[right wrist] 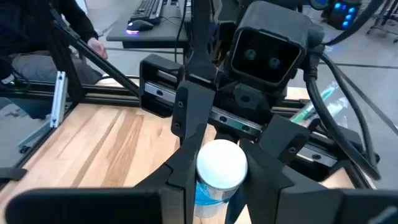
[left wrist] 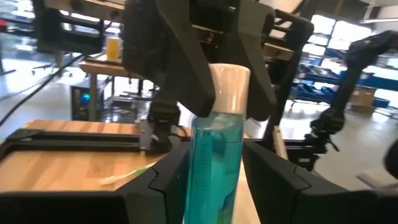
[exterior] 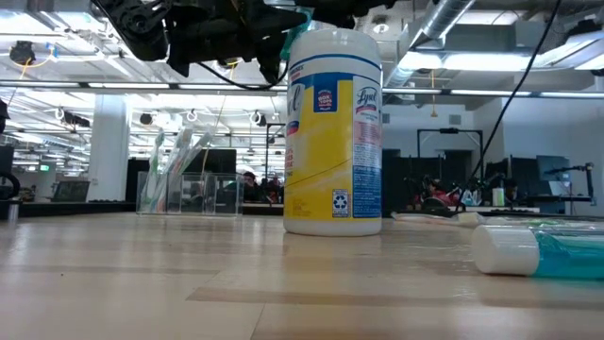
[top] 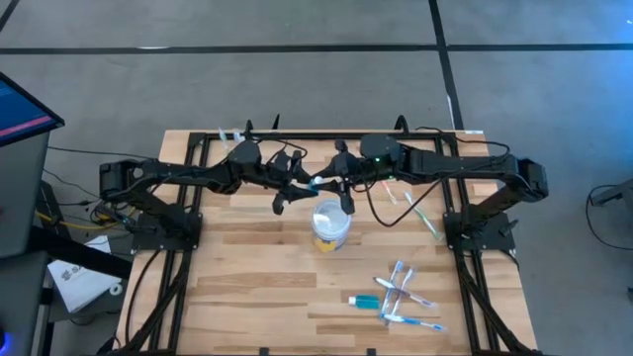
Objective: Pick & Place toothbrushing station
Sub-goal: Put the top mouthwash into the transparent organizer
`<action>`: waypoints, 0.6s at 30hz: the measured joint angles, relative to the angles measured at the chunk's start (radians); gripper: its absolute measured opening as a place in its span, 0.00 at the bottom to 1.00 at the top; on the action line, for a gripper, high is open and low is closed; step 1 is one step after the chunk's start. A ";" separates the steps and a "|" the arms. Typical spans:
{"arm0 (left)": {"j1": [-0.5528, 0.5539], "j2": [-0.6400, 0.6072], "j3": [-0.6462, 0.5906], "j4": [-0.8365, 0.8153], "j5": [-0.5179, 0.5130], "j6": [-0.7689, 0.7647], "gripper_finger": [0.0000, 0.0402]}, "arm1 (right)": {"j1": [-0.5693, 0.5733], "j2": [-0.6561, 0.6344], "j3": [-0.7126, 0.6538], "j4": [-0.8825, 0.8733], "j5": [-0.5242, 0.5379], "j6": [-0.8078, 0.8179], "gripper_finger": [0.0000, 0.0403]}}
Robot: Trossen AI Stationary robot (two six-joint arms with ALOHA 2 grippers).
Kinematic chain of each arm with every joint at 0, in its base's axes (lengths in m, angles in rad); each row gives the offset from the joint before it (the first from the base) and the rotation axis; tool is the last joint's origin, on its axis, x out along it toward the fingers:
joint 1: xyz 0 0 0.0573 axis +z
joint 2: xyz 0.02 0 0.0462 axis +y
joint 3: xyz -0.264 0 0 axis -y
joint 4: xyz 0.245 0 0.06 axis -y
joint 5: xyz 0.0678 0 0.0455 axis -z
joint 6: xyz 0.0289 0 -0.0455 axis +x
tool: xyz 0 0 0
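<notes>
Both arms meet above the table's (top: 247,287) far middle, just behind the yellow tub (top: 330,225). A blue bottle (left wrist: 214,149) with a white cap stands between the left fingers (left wrist: 158,180), and the right fingers (right wrist: 186,118) clamp its cap end; the left fingers flank it, contact unclear. The station (exterior: 189,179) stands at the table's far left edge, apart from both grippers.

Two matte-black jointed arms (top: 198,176) on black frames, trailing black cables, two green indicator lights.
</notes>
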 joint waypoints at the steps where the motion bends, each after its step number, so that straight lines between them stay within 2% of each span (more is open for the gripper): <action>1: 0.000 0.000 0.000 0.003 0.006 0.000 0.34 | 0.000 0.005 0.012 -0.010 -0.004 0.000 0.21; 10: 0.011 0.000 0.000 -0.001 0.017 0.003 0.25 | 0.000 0.008 0.021 -0.033 0.000 0.000 0.21; 18: 0.011 0.000 0.000 -0.006 0.016 -0.019 0.23 | -0.001 0.008 0.022 -0.052 0.004 0.000 0.25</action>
